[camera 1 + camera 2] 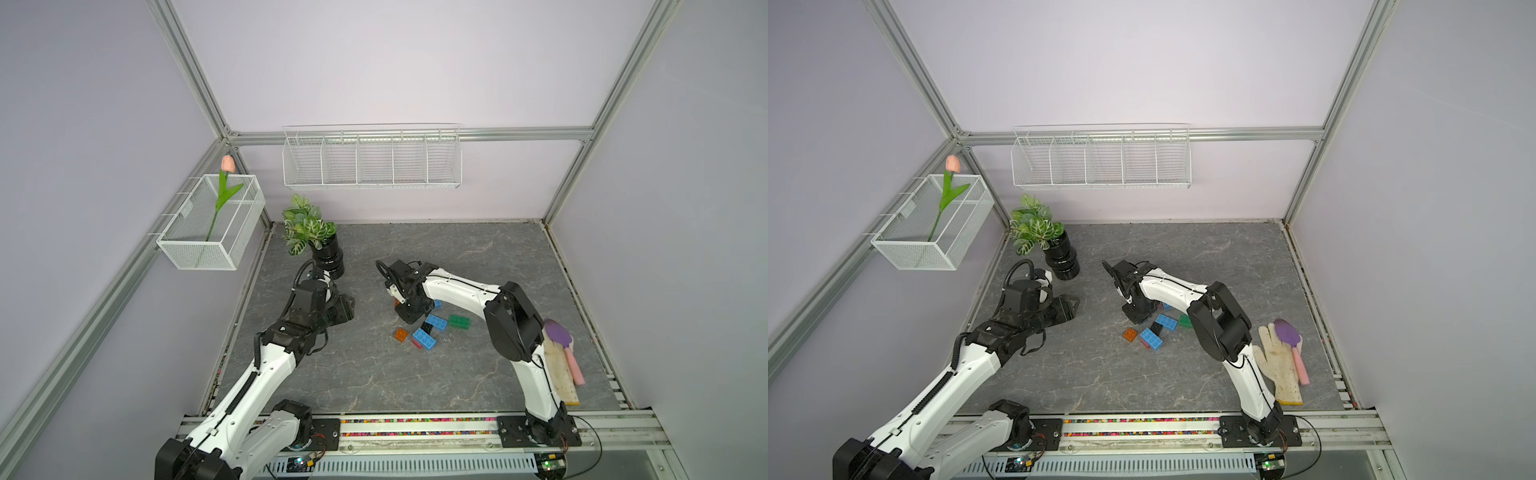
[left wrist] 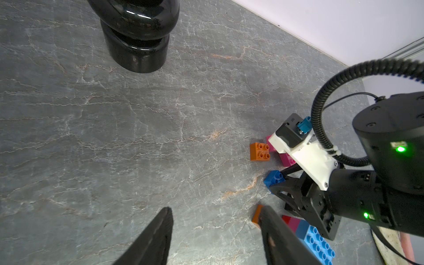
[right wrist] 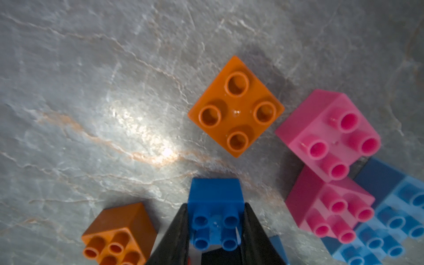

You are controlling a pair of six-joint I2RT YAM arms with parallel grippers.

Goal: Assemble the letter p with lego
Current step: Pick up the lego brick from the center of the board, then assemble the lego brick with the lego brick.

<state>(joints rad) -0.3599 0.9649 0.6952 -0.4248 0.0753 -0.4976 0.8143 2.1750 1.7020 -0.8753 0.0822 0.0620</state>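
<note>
My right gripper [image 3: 215, 206] is shut on a dark blue square lego brick [image 3: 215, 192], one finger on each side of it; the same brick [image 2: 274, 177] shows in the left wrist view. Whether it rests on the table I cannot tell. Close around it lie two orange bricks [image 3: 236, 106] [image 3: 119, 234], two pink ones [image 3: 330, 135] [image 3: 330, 206] and a light blue oblong [image 3: 394, 218]. A top view adds a green brick [image 1: 459, 321] and a black one [image 1: 428, 328]. My left gripper [image 2: 215, 210] hovers open and empty, left of the pile [image 1: 347, 309].
A black vase [image 1: 328, 257] holding a leafy plant stands at the back left, close to the left arm. A worn glove [image 1: 1281, 365] and a purple trowel [image 1: 1287, 332] lie at the right. Wire baskets [image 1: 372, 160] [image 1: 212, 224] hang on the walls.
</note>
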